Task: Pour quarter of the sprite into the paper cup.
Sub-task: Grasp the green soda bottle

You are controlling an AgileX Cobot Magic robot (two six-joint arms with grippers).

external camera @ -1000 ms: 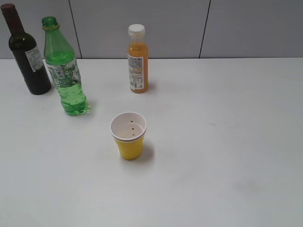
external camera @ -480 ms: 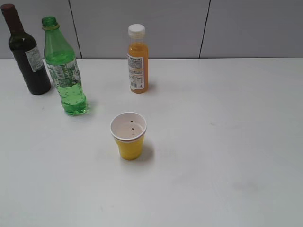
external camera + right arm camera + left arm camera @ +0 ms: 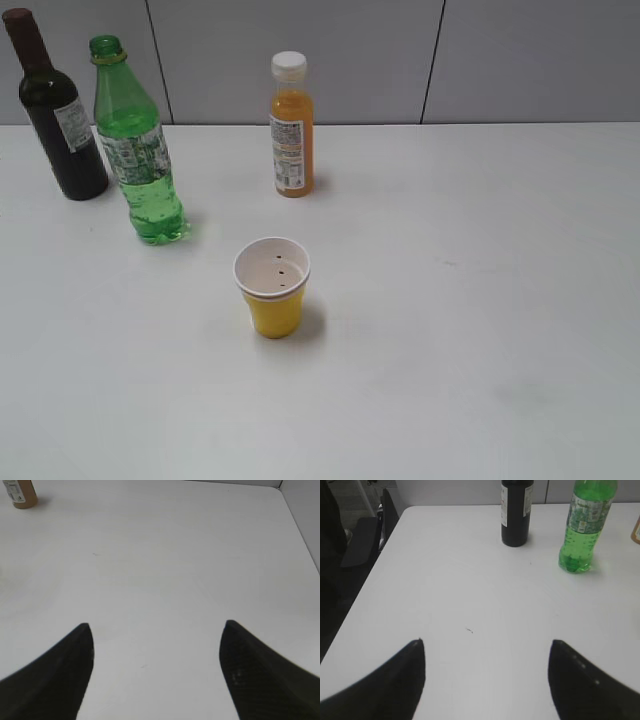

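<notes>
The sprite, a tall green bottle with a green cap on its neck, stands upright at the left of the table; the left wrist view shows the sprite far ahead and to the right. The paper cup, yellow outside and white inside, stands upright near the table's middle. Neither arm shows in the exterior view. My left gripper is open over bare table with nothing between its fingers. My right gripper is open too, also empty, over bare table on the right side.
A dark wine bottle stands just left of the sprite, near the back. An orange juice bottle with a white cap stands behind the cup. The table's left edge and a dark chair lie to my left.
</notes>
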